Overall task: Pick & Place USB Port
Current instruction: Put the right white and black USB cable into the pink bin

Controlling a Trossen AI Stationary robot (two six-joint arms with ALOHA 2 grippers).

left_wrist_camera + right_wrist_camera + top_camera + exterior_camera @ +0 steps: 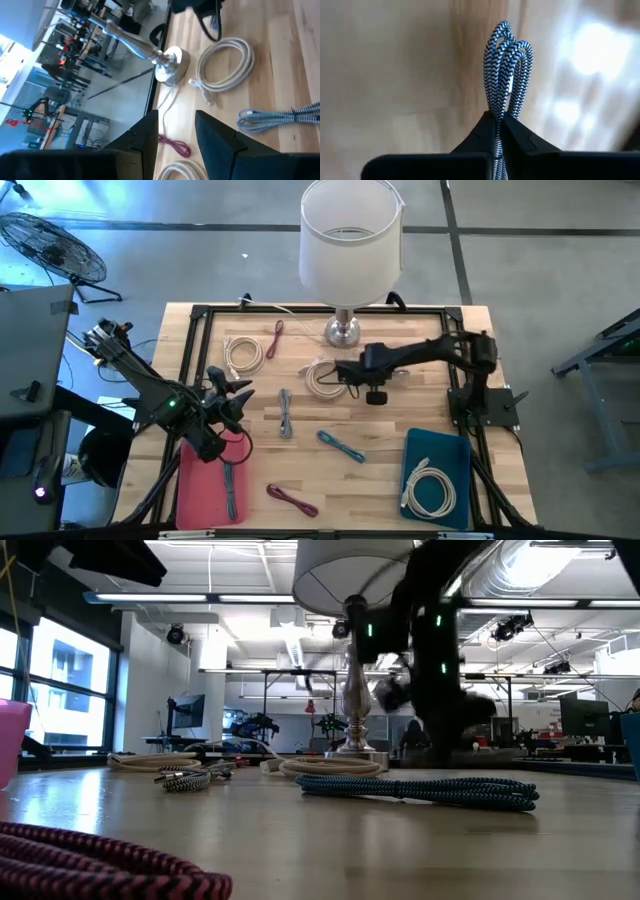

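Fingers of your right gripper [500, 125] pinch the braided cable [506, 75] by its loops; it could slip free. Left gripper [175, 135] waits, parted, empty.

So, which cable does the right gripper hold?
The black-and-white braided cable, clamped in the right gripper; the other cables lie free of any gripper.

Grey polished floor [520, 270] around the table — open workshop with ceiling strip lights [230, 598], bright windows [60, 670]
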